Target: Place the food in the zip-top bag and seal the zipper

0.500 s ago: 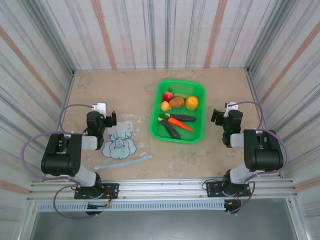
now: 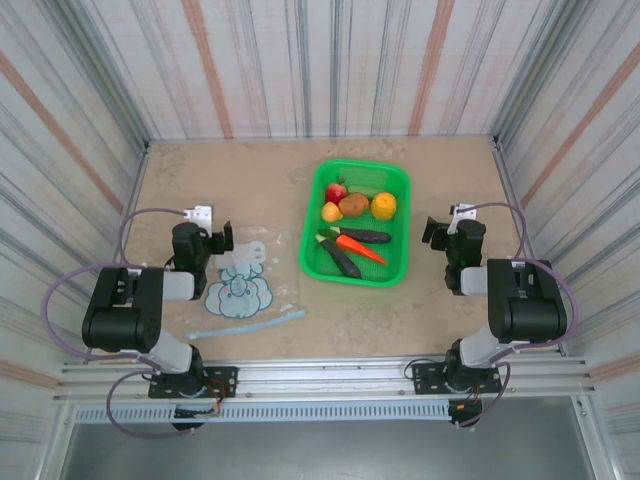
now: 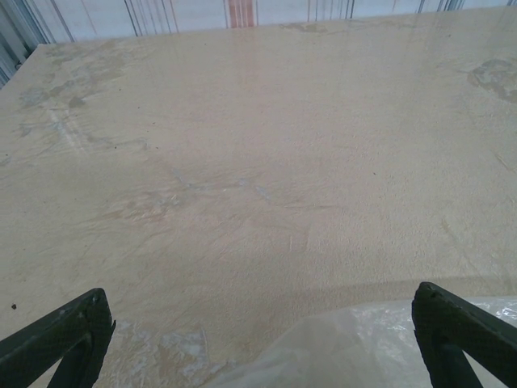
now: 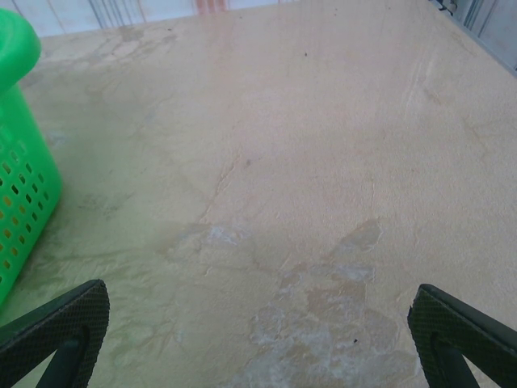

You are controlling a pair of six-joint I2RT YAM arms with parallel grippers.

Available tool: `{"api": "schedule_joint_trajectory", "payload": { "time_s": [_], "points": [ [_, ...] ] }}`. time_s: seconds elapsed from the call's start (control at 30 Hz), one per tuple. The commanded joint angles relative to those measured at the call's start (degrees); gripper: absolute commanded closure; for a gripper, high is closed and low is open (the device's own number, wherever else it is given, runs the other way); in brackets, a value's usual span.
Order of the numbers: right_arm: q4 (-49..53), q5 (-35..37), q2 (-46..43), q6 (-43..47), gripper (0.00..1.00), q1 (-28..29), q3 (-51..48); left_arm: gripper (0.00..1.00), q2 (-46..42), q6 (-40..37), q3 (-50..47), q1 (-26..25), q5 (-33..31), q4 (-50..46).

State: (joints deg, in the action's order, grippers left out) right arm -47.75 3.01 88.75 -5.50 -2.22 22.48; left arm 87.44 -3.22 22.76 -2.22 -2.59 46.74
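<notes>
The food lies in a green mesh basket (image 2: 398, 258): a red apple (image 2: 336, 191), brown potato (image 2: 353, 205), orange (image 2: 384, 205), yellow piece (image 2: 331, 212), orange carrot (image 2: 360, 246) and two dark vegetables (image 2: 341, 257). The zip-top bag (image 2: 245, 285) lies flat left of the basket, its blue zipper (image 2: 247, 323) along the near edge. My left gripper (image 2: 224, 238) is open at the bag's far end. In the left wrist view the left gripper (image 3: 262, 315) holds nothing, and the bag's clear plastic (image 3: 363, 347) lies below it. My right gripper (image 2: 429, 232) is open right of the basket, and in the right wrist view the right gripper (image 4: 260, 311) is empty.
Striped walls enclose the table on three sides. The basket's green corner (image 4: 20, 162) is at the left of the right wrist view. Bare tabletop (image 2: 230, 180) stretches behind the bag and between the basket and the right arm.
</notes>
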Motion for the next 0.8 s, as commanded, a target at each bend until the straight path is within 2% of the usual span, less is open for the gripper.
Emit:
{"api": "schedule_joint_trajectory", "payload": {
  "time_s": [0.0, 0.77],
  "points": [
    [0.1, -0.1, -0.3, 0.0, 0.01, 0.0, 0.2, 0.01, -0.2, -0.7, 0.3, 0.3, 0.8, 0.9],
    [1.8, 0.7, -1.2, -0.3, 0.01, 0.0, 1.1, 0.01, -1.0, -0.5, 0.4, 0.5, 1.1, -0.8]
  ]
}}
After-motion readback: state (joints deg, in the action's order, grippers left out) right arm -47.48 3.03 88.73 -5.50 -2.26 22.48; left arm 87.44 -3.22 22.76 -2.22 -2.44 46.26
